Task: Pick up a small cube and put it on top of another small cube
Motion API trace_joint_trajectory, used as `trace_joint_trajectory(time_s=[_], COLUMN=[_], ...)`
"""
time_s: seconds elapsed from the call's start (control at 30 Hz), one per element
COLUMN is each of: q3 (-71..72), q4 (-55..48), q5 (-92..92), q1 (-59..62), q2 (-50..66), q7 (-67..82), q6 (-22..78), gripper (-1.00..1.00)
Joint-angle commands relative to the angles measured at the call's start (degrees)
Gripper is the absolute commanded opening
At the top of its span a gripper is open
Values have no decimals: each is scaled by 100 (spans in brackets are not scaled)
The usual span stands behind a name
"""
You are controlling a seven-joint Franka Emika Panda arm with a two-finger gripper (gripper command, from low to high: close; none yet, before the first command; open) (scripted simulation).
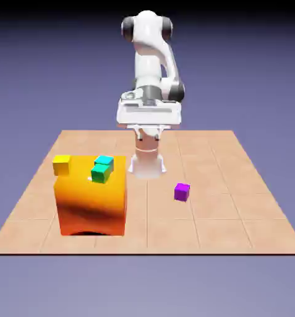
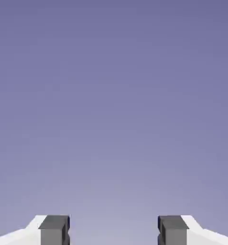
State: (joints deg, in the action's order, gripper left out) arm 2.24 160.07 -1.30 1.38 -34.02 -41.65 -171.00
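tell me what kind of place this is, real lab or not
Most likely a rendered simulation, not a real lab: a tiled table floats before a flat blue-violet backdrop with no room around it. On it are flat-colored cubes, such as the purple cube, and an orange block. The hand view shows only backdrop beyond the open gripper.

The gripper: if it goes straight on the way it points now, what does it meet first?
Nothing, as far as the hand view shows. Between the open fingers of the gripper there is only the plain backdrop; no cube or table lies ahead. In the exterior view the purple cube sits on the table, apparently off that line.
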Motion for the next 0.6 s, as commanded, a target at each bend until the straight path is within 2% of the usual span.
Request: trace_joint_trajectory(time_s=[0.0, 0.57], q3=[186, 3345], q4=[-78, -1394], q5=[-108, -1941], q1=[172, 3092], q2=[-113, -2025], q7=[67, 1209], q6=[250, 4486], gripper=[0, 0])
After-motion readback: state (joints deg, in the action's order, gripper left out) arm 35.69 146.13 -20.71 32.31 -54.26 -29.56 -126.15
